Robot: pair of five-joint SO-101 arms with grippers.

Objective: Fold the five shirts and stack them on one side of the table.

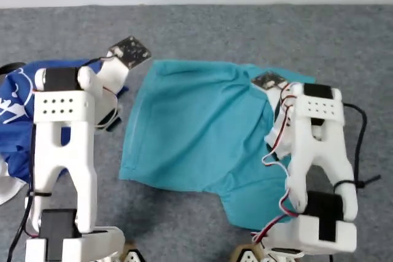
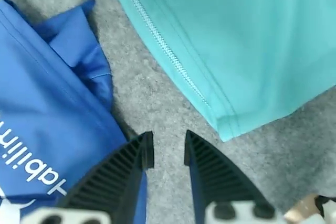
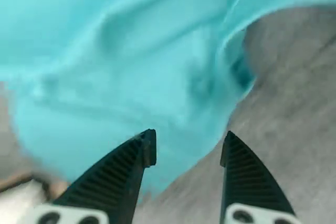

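hovering empty, the left gripper (image 2: pixel 168 146) stands narrowly parted between the blue shirt (image 1: pixel 15 108) and the teal shirt (image 1: pixel 196 127), which lies spread mid-table. the right gripper (image 3: pixel 189 140) gapes empty over its edge, and closing there risks pinching one layer and dragging the fold crooked.

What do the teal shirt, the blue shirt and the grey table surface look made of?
Teal shirt: thin smooth knit, likely synthetic sports fabric; slight sheen, soft folds, stitched hem. Blue shirt: seemingly similar smooth jersey, with white print. Table covering: grey felt or short-pile carpet, apparently; matte, speckled fuzzy texture.
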